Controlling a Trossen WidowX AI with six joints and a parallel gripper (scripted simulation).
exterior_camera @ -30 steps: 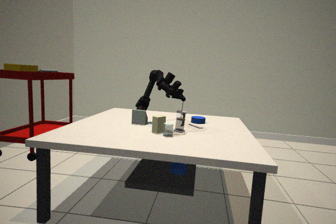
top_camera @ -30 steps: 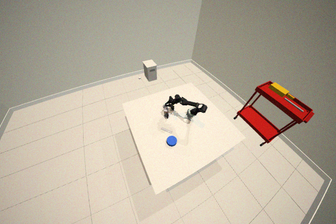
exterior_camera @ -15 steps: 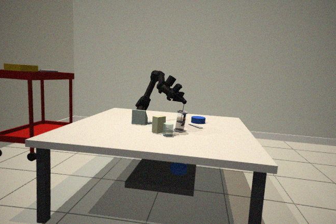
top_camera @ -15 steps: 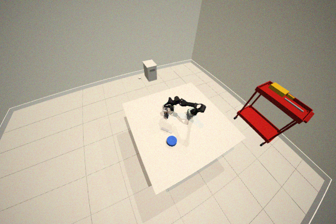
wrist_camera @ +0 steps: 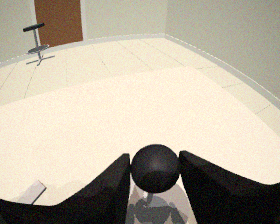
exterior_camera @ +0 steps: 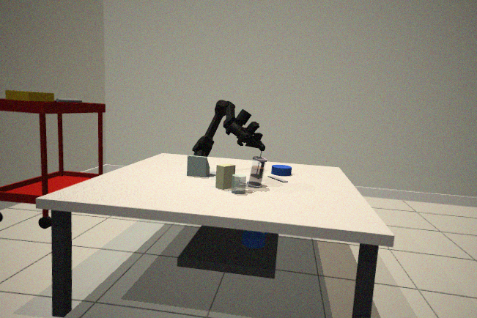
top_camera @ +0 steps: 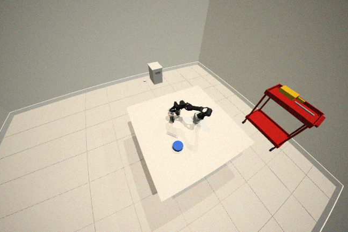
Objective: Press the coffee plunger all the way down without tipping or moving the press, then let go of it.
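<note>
On the table (exterior_camera: 313, 209) the press (exterior_camera: 257, 172) stands upright near its middle, beside a small glass (exterior_camera: 239, 183). The gripper (wrist_camera: 155, 171) is clamped on the knob (wrist_camera: 155, 167), directly above the press. The rod seems vertical, though it shows small, so the push runs straight down.

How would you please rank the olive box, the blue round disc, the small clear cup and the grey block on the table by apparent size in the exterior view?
1. Olive box and grey block: too alike to rank.
2. Blue round disc, though it sits farther back.
3. Small clear cup.
</note>
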